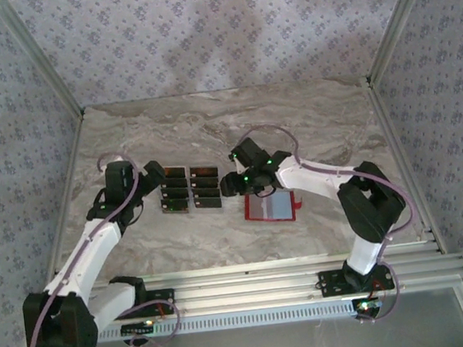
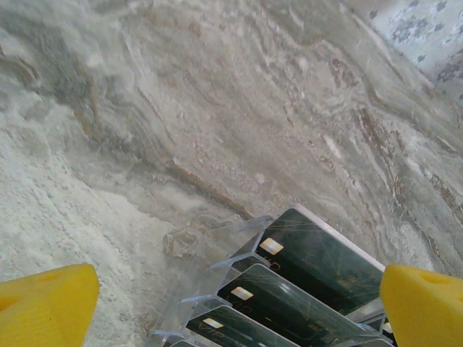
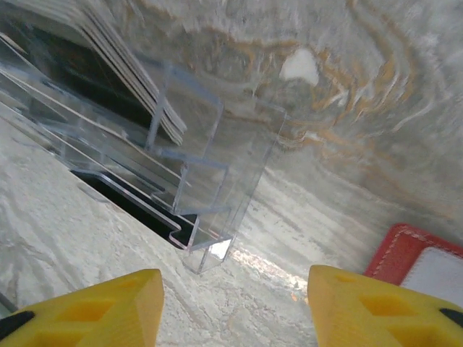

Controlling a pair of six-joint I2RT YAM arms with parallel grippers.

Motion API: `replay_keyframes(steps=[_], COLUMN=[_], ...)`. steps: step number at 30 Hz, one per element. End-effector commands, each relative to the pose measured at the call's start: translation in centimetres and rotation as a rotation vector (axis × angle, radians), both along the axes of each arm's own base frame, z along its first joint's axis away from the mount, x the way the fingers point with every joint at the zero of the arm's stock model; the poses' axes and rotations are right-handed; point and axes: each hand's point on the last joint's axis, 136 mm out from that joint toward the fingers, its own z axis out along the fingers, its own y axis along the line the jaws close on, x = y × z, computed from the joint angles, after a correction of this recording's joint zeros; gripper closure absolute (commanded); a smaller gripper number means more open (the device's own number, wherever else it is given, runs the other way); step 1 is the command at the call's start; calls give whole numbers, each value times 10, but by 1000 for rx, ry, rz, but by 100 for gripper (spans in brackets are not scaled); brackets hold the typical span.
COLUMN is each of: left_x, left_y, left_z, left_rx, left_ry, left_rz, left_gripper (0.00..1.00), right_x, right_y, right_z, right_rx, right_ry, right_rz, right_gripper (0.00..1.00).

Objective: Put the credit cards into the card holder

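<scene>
The credit cards (image 1: 190, 187) stand in two columns in a clear stepped rack (image 3: 210, 181). They are black and glossy, each with a small pale chip square. Just right of the rack the card holder (image 1: 270, 207) lies open and flat on the marble table (image 1: 309, 124), red-rimmed with pale stitching, grey-blue inside. The left gripper (image 2: 235, 311) hangs spread wide over the cards, empty. The right gripper (image 3: 231, 311), between rack and holder, is parted too, grasping nothing.

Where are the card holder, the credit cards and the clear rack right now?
card holder (image 1: 270, 207), top external view, on its pale inside.
credit cards (image 2: 318, 259), left wrist view, on the farthest card's black face.
clear rack (image 3: 239, 173), right wrist view, on its transparent side wall.
</scene>
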Motion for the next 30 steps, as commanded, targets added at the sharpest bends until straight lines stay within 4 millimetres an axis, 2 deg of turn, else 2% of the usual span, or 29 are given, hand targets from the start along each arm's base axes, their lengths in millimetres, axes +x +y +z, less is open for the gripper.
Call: replay_keyframes(steps=[1,4,5,13,30], left_x=[7,14,15,26,43], left_y=[-23,-29,-30,-30,-43], left_z=[-2,-5,-7,-21,-42], left_rx=[-124,-154,-164,-160,-187], left_ry=[-24,-60,-73,-99,-90], left_rz=[-105,-120,-120,-117,-165], left_gripper=[0,0,0,0,0], right_x=[-8,-14,-10,-9,13], right_y=[1,4,12,25,18], right_z=[-12,-22,-15,-32,-44], right_rx=[-102,-151,-139,-156,-178], right_ry=[-26,-43,-62,-55,-51], right_rz=[44,60,62,72,3], right_gripper=[39,38,38,38,40])
